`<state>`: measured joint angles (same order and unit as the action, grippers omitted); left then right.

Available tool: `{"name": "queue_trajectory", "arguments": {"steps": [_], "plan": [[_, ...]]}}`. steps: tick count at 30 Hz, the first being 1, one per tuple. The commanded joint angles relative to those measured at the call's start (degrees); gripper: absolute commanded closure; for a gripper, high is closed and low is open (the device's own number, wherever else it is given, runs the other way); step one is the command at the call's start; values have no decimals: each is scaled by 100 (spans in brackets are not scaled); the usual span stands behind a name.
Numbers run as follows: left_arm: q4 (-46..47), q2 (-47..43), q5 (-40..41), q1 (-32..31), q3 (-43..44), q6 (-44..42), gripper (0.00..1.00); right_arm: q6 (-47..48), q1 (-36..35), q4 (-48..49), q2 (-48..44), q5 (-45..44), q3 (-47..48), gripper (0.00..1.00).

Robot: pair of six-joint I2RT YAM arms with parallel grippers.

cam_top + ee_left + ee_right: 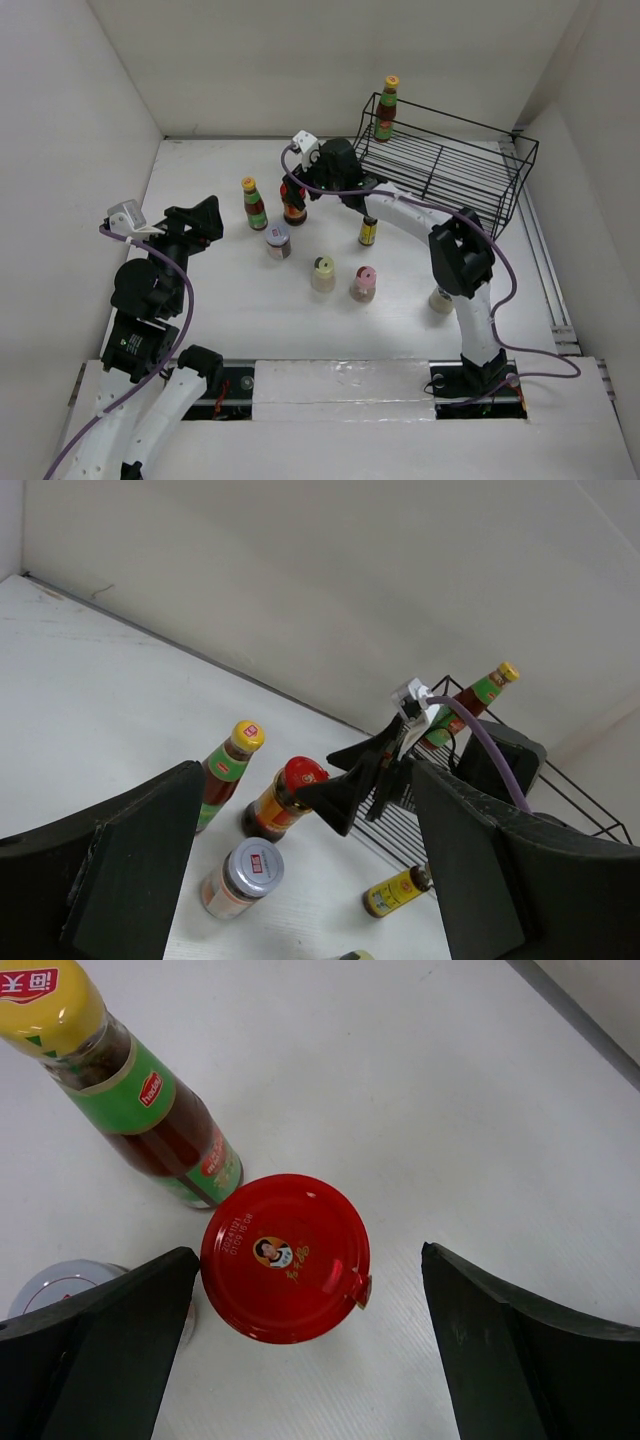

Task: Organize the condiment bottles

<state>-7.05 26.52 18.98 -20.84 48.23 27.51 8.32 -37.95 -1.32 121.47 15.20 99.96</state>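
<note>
Red-lidded jar (285, 1258) stands mid-frame between the right gripper's (308, 1260) spread fingers. Yellow-capped bottle (150, 1110) crowds upper left, silver-lidded jar (55, 1285) lower left. Left gripper (305, 780) is spread too.

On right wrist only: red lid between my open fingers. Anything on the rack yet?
Observer: One yellow-capped bottle stands at the rack's far left corner.
Operator: How many on the table?
Observer: Seven, counting a pale bottle partly hidden behind the right arm.
Operator: And the left gripper?
Observer: Open, holding nothing, left of all seven.
</note>
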Motion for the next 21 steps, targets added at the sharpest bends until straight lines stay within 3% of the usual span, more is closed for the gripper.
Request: {"name": "queue_trajectory", "arguments": {"steps": [1,5,7,9,16,21], "plan": [[274,46,-53,27,-33,-26,20,21,-45,79,210,246,348,1],[274,46,-53,27,-33,-26,20,21,-98,132,333,299,471,1],[274,46,-53,27,-33,-26,20,-32,-98,184,386,299,524,7],[274,46,-53,27,-33,-26,20,-32,-150,255,438,299,524,7],[274,46,-105,27,-33,-26,20,-190,-151,799,150,247,209,39],[274,46,-105,27,-33,-26,20,-252,-151,1511,-1008,132,-381,44]]}}
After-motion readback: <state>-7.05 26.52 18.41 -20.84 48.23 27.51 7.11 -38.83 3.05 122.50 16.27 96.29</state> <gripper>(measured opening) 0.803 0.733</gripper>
